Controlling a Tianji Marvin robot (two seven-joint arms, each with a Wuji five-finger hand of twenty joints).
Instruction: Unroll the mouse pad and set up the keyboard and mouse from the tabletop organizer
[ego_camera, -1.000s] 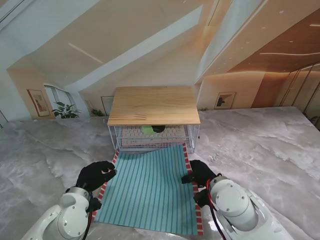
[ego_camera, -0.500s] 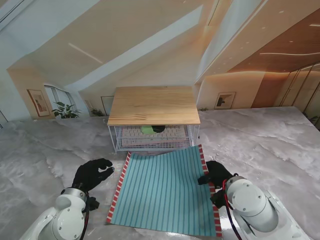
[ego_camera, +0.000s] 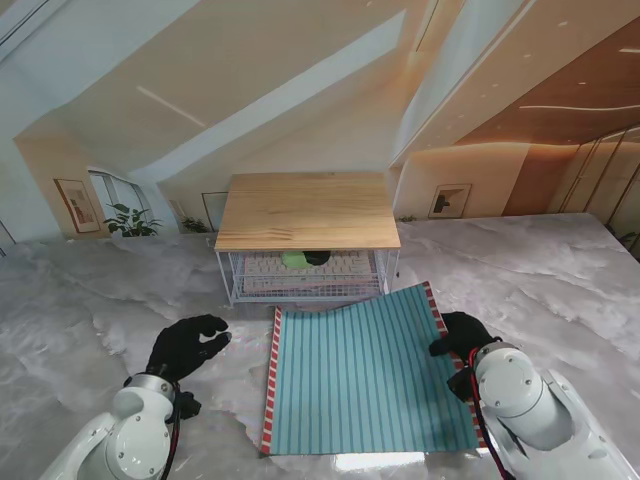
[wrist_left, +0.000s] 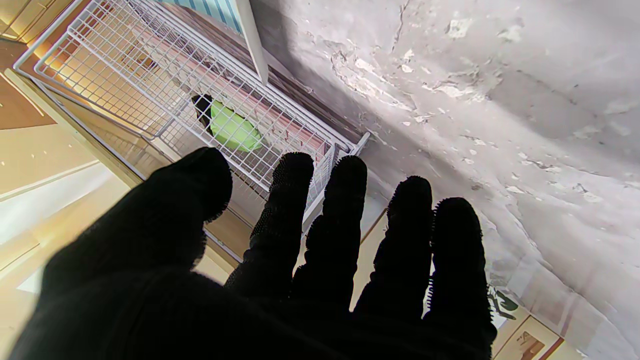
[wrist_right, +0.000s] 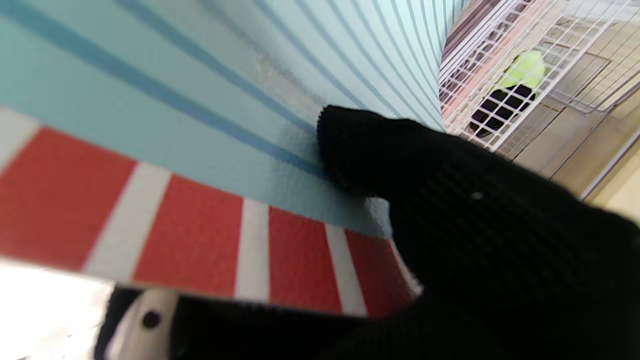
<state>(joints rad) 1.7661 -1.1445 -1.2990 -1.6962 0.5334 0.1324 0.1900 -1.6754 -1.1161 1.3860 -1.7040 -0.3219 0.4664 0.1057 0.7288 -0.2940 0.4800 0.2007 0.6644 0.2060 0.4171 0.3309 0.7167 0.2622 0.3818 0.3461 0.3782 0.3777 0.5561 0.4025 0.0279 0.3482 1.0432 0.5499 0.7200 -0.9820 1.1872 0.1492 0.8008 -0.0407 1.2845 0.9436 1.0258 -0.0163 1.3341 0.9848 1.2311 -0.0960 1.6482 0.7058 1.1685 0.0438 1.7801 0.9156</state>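
The teal striped mouse pad (ego_camera: 365, 375) with red-and-white end bands lies unrolled on the marble table, skewed to the right. My right hand (ego_camera: 462, 335) pinches its right red edge (wrist_right: 190, 245), thumb on top. My left hand (ego_camera: 185, 347) hovers open over bare table, well left of the pad, fingers (wrist_left: 340, 220) spread. The wire organizer (ego_camera: 305, 275) stands under a wooden top (ego_camera: 308, 210). In it lie a pink-white keyboard (ego_camera: 340, 265) and a green-and-black mouse (ego_camera: 303, 258), which also shows in the wrist views (wrist_left: 232, 127) (wrist_right: 520, 75).
Grey marble table (ego_camera: 560, 290) stretches on both sides of the pad. The organizer's wire basket front (wrist_left: 320, 165) stands just beyond my left fingertips. Walls with framed pictures lie past the table.
The pad has slid rightward with my right hand holding its edge, and its left edge left my left hand. The left hand stayed roughly in place, now holding nothing.
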